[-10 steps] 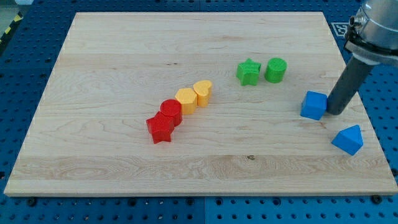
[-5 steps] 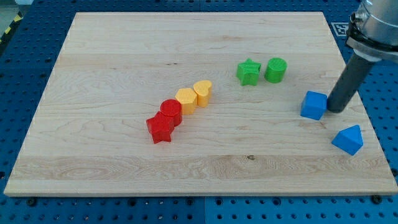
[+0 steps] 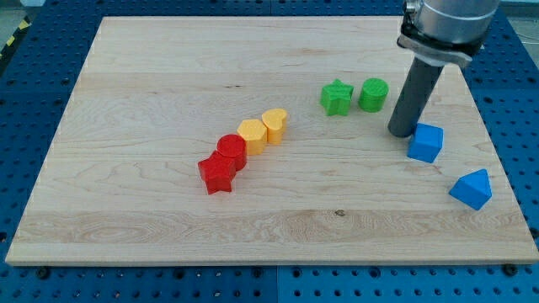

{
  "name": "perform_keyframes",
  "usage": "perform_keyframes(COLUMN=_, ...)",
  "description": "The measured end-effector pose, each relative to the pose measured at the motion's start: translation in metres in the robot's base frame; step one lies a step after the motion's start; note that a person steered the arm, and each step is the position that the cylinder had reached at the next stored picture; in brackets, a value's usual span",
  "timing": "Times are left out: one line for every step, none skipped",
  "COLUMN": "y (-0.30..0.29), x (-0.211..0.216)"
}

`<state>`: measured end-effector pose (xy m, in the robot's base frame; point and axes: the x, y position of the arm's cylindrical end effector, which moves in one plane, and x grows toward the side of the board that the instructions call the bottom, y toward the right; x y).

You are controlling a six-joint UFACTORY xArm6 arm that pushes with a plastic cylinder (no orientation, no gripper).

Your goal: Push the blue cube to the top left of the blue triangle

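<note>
The blue cube (image 3: 426, 142) sits on the wooden board (image 3: 152, 93) at the view's right. The blue triangle (image 3: 472, 188) lies below and to the right of it, near the board's right edge. My tip (image 3: 402, 133) stands just left of the blue cube's upper left corner, close to it or touching it. The rod rises from there toward the view's top.
A green star (image 3: 336, 97) and a green cylinder (image 3: 373, 94) lie just above and left of my tip. A yellow heart (image 3: 274, 124), a yellow hexagon (image 3: 251, 135), a red cylinder (image 3: 231, 151) and a red star (image 3: 217, 173) form a diagonal row mid-board.
My tip has moved from the blue cube's right side over to its upper left side. The blue cube has hardly moved.
</note>
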<state>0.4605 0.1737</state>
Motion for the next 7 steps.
perform_keyframes(y=0.000, x=0.036)
perform_keyframes(y=0.000, x=0.046)
perform_keyframes(y=-0.002, x=0.015)
perform_keyframes(y=0.000, x=-0.014)
perform_keyframes(y=0.031, x=-0.018)
perform_keyframes(y=0.047, x=0.000)
perform_keyframes(y=0.050, x=0.028)
